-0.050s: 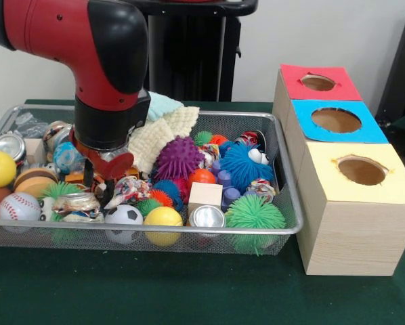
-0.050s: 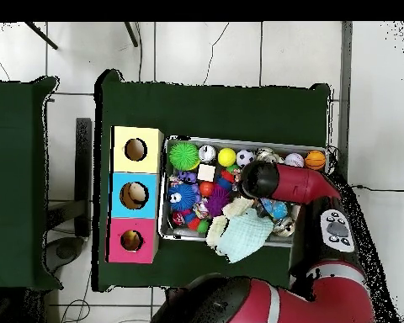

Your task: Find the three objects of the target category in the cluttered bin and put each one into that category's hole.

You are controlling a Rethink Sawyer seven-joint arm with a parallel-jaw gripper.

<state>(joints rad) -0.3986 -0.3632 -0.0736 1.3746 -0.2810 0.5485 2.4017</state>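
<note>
My gripper [image 1: 98, 175] is lowered into the left half of the wire mesh bin [image 1: 284, 227], among a crushed silver can [image 1: 74, 203], a knotted rope toy [image 1: 126, 189] and an orange-and-black toy [image 1: 34, 184]. Whether it holds anything is hidden by the wrist and the clutter. In the overhead view the arm's wrist [image 2: 260, 179] covers the gripper over the bin [image 2: 165, 189]. Beside the bin stand three wooden boxes, each with a hole in its coloured top: red [image 1: 317, 82], blue [image 1: 336, 120] and yellow [image 1: 361, 169].
The bin holds a baseball [image 1: 18, 206], a soccer ball [image 1: 123, 215], a yellow ball [image 1: 163, 217], an upright can [image 1: 208, 217], a wooden cube [image 1: 205, 194], green [image 1: 254, 213], purple [image 1: 177, 158] and blue [image 1: 243, 164] spiky balls, and knitted cloths [image 1: 163, 127].
</note>
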